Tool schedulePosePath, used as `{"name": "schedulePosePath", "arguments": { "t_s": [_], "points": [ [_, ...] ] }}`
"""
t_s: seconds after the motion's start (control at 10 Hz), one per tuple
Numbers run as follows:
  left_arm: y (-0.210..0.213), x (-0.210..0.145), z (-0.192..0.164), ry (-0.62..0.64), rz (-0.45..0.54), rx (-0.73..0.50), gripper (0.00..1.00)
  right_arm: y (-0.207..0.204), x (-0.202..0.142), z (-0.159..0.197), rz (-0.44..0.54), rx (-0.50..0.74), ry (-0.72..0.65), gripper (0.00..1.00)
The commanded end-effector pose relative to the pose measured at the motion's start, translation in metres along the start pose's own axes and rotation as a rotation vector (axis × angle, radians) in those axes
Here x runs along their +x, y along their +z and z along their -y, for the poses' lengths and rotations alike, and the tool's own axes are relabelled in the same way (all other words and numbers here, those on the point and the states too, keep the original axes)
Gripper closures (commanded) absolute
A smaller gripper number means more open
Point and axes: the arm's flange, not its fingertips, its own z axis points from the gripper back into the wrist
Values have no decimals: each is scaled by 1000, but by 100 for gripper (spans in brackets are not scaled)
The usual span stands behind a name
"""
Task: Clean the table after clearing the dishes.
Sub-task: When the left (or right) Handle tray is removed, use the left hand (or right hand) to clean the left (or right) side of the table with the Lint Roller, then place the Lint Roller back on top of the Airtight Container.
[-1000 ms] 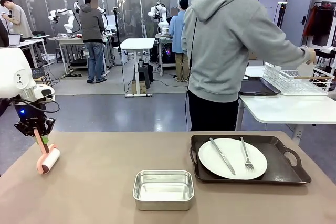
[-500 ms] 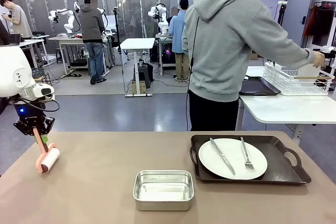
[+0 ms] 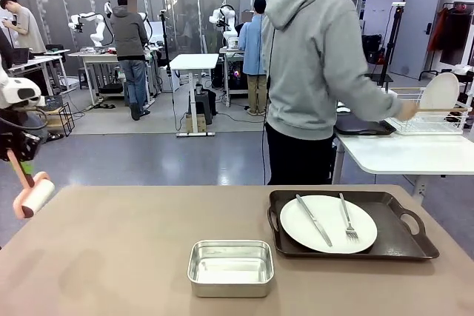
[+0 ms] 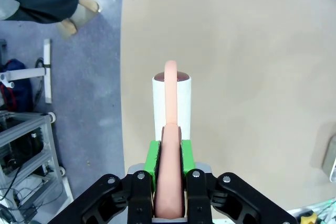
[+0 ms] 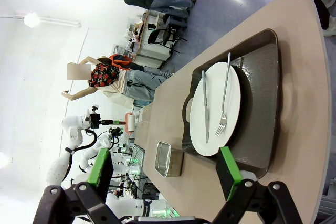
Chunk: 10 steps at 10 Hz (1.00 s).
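Clamping lint roller (image 4: 172, 103), left gripper (image 4: 169, 153) closed.

So the steel pan (image 3: 230, 267) is my anchor here: small, rectangular, shiny, nothing in it as far as I can see. Beyond the pan and a bit to the right there's a person in a grey hoodie (image 3: 315, 64), back to the camera, leaning toward a white wire rack (image 3: 429, 120). That rack sits on a white side table (image 3: 400, 155), far right of the pan. Way behind the pan there's a little white standing desk (image 3: 194, 62), with a person in a dark jacket and jeans (image 3: 132, 42) left of it.
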Motion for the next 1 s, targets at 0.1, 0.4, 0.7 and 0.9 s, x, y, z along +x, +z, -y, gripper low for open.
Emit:
{"name": "schedulePosePath", "arguments": {
  "t_s": [0.1, 0.4, 0.7, 0.9],
  "points": [
    [9, -34, -4, -8, 89, 17, 79, 1, -2, -3, -10, 0, 5, 0],
    [7, -9, 0, 1, 22, 1, 79, 1, -2, -3, -10, 0, 5, 0],
    [7, -9, 0, 1, 22, 1, 79, 1, -2, -3, -10, 0, 5, 0],
    [7, -9, 0, 1, 22, 1, 79, 1, -2, -3, -10, 0, 5, 0]
  ]
}}
